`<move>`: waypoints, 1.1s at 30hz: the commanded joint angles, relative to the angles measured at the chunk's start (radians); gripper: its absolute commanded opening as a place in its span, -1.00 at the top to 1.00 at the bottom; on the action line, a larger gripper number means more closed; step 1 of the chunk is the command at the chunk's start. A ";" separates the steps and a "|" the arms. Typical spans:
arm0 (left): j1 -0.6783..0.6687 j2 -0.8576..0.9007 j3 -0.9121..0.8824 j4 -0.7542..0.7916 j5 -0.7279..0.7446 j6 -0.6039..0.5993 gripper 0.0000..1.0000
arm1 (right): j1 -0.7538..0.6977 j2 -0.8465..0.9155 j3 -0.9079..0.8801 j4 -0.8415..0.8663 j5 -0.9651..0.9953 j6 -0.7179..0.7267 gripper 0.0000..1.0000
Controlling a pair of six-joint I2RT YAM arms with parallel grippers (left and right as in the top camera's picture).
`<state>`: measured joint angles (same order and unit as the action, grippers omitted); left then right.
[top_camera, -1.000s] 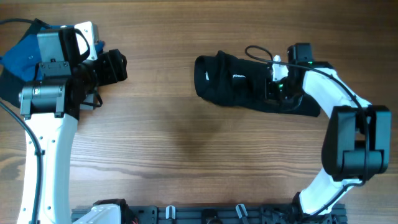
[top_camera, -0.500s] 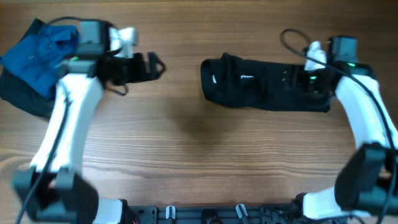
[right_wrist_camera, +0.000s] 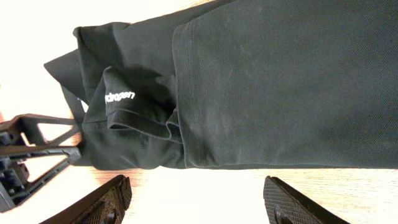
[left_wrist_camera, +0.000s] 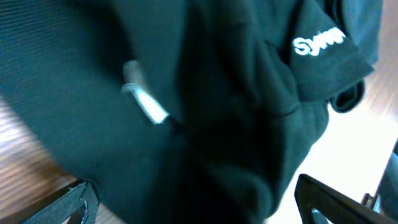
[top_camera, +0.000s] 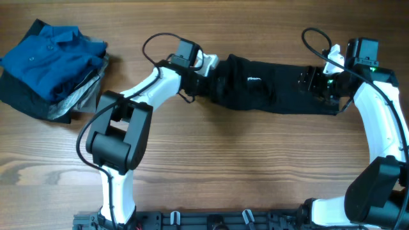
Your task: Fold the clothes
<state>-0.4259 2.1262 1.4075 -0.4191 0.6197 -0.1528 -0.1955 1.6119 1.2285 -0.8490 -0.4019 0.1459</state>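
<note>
The clothes, a black T-shirt (top_camera: 268, 89), lie folded into a long strip across the back of the table. My left gripper (top_camera: 208, 67) is at the strip's left end. In the left wrist view, dark fabric (left_wrist_camera: 217, 93) with a small white label (left_wrist_camera: 144, 104) fills the frame, and the left gripper (left_wrist_camera: 199, 202) stands open with cloth bunched between its jaws. My right gripper (top_camera: 313, 83) hovers over the strip's right part. In the right wrist view it (right_wrist_camera: 199, 202) is open over the T-shirt, near its edge.
A blue collared shirt (top_camera: 51, 54) tops a pile of grey and dark garments (top_camera: 61, 105) at the back left. Cables loop above both wrists. The left gripper's frame (right_wrist_camera: 37, 146) shows at the left of the right wrist view.
The left arm swung from beside the pile across to the T-shirt's left end and opened wide. The right gripper let go of the fabric and drew right. The strip now lies slightly further right.
</note>
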 commanded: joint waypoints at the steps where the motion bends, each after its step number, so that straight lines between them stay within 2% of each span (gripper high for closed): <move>1: -0.065 0.063 -0.003 0.038 0.026 -0.042 -1.00 | -0.001 0.002 0.007 -0.003 0.013 0.011 -0.44; 5: -0.116 0.066 -0.003 0.114 0.009 -0.043 -0.98 | -0.001 0.002 0.007 -0.008 0.013 0.011 -0.41; 8: -0.133 0.066 -0.003 0.127 -0.084 -0.043 -0.54 | -0.001 0.002 0.007 -0.013 0.014 0.011 -0.38; 11: -0.133 0.066 -0.003 0.140 -0.087 -0.075 0.00 | -0.001 0.002 0.007 -0.013 0.037 0.011 -0.37; 13: -0.127 0.066 -0.003 0.131 -0.091 -0.092 0.47 | -0.001 0.002 0.007 -0.013 0.047 0.011 -0.36; 14: -0.119 0.065 -0.002 0.114 -0.090 -0.092 0.78 | -0.001 0.002 0.007 -0.013 0.048 0.011 -0.36; 15: -0.097 0.055 0.004 0.071 -0.091 -0.092 0.92 | -0.001 0.002 0.007 -0.013 0.048 0.010 -0.36; 17: -0.027 0.008 0.029 -0.065 -0.145 -0.090 0.92 | -0.001 0.002 0.007 -0.016 0.055 0.011 -0.35; 18: 0.056 -0.059 0.079 -0.212 -0.221 0.003 0.92 | 0.000 0.002 0.007 -0.028 0.055 0.010 -0.35; 21: 0.126 -0.127 0.152 -0.336 -0.247 0.099 0.92 | 0.000 0.002 0.006 -0.031 0.055 0.007 -0.34; 25: 0.129 -0.203 0.185 -0.371 -0.251 0.150 0.92 | 0.003 0.033 0.002 -0.030 0.087 -0.027 -0.19; 28: 0.073 -0.209 0.185 -0.376 -0.262 0.201 0.92 | 0.017 0.084 -0.049 0.003 0.079 -0.027 0.21; 30: 0.030 -0.209 0.184 -0.381 -0.333 0.206 0.92 | 0.036 0.121 -0.076 0.042 -0.033 -0.078 0.39; 31: 0.009 -0.209 0.184 -0.383 -0.376 0.206 0.92 | 0.055 0.148 -0.094 0.082 -0.154 -0.145 0.44; 33: -0.023 -0.209 0.184 -0.391 -0.426 0.238 0.92 | 0.090 0.187 -0.117 0.154 -0.207 -0.125 0.45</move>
<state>-0.4076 1.9244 1.5837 -0.8047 0.2893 0.0193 -0.1555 1.7443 1.1450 -0.7517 -0.4465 0.0719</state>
